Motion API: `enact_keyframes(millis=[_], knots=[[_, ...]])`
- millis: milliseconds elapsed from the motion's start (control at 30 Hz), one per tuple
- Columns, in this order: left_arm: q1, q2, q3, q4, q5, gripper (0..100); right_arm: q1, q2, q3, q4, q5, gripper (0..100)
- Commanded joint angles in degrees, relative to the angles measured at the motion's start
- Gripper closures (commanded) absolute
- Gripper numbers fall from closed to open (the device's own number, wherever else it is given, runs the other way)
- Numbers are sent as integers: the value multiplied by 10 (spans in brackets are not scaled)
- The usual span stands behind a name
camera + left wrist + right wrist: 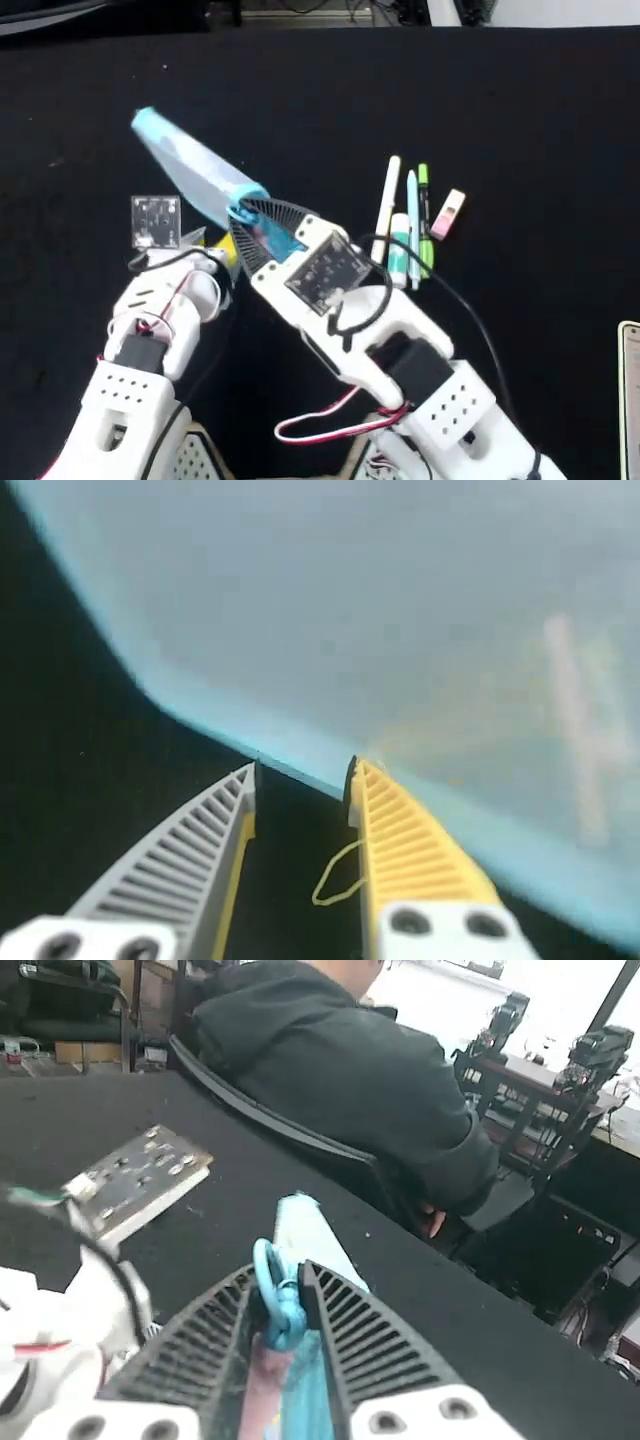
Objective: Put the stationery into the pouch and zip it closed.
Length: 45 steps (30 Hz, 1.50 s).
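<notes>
A light-blue pouch (190,165) lies slanted on the black table, one end pointing far left. My right gripper (250,215) sits at its near end. In the right wrist view its black fingers (345,1315) are shut on the pouch's blue zip pull (275,1300), with the pouch (312,1238) stretching away beyond. My left gripper (224,250) is just beside it. Its grey and yellow fingertips (362,780) stand slightly apart at the pouch's edge (300,630). Several pens (410,215), a white and green tube (399,250) and a pink eraser (448,213) lie on the table to the right.
The black table (520,120) stretches wide to the back and right. A pale object (630,350) pokes in at the right edge. Both arms' white bodies and cables (330,420) crowd the near middle.
</notes>
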Motion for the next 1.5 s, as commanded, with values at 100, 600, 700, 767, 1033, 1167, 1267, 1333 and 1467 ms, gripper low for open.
enact_keyframes(millis=[100,600,700,767,1033,1167,1267,1333,1467], knots=[[66,9,59,-182,40,837,-10,2,-124,97,-4,988],[-116,2,-39,95,-138,838,-53,-37,-104,238,110,988],[-183,2,-93,203,-175,838,-73,-43,-77,215,110,988],[-214,2,-125,265,-200,838,-92,-40,-63,195,110,988],[-333,2,-275,420,-272,838,-155,-37,4,134,110,988],[-304,2,-342,519,-278,838,-155,-37,37,104,110,988],[-244,2,-369,574,-282,838,-152,-43,65,102,110,988],[-198,2,-364,579,-281,839,-151,-43,85,103,110,988],[-158,2,-328,527,-282,841,-149,-43,141,104,109,988]])
